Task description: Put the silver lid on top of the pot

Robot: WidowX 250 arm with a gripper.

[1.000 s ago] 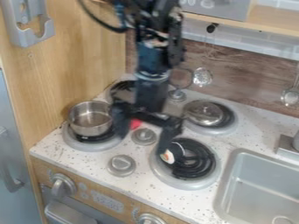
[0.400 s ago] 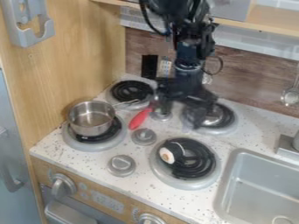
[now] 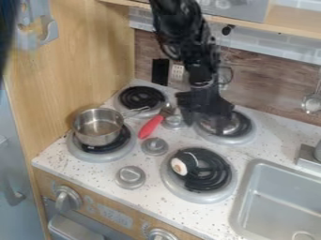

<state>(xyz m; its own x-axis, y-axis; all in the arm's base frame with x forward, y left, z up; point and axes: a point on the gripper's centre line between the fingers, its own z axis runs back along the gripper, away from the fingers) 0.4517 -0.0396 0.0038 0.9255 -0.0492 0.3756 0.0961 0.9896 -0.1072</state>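
Silver lid (image 3: 232, 126): on the back right burner (image 3: 235, 141), partly hidden under the tool (image 3: 208, 118)
Tool: down at the lid; whether it is open, closed or gripping, I cannot tell
Grasp: this looks like the step in hand; centre over the lid's top, come down square and close gently, as an off-centre pinch could let it tip or skid on the coils
Lift: raise it level, well clear of the pot's rim, before crossing
Pot (image 3: 98, 127): on the front left burner (image 3: 94, 158), open at the top; lower the lid flat and centred, since a nudge at the rim or handle (image 3: 135, 112) could turn the pot
Change: a second ago the tool was over the middle of the stove, the lid in plain sight; now it is at the lid, which seems to sit where it did, as does the pot
Red-handled utensil (image 3: 150, 127): on the counter (image 3: 81, 164) beside the pot, largely uncovered now
Toy sushi roll: on the front right burner (image 3: 197, 198)
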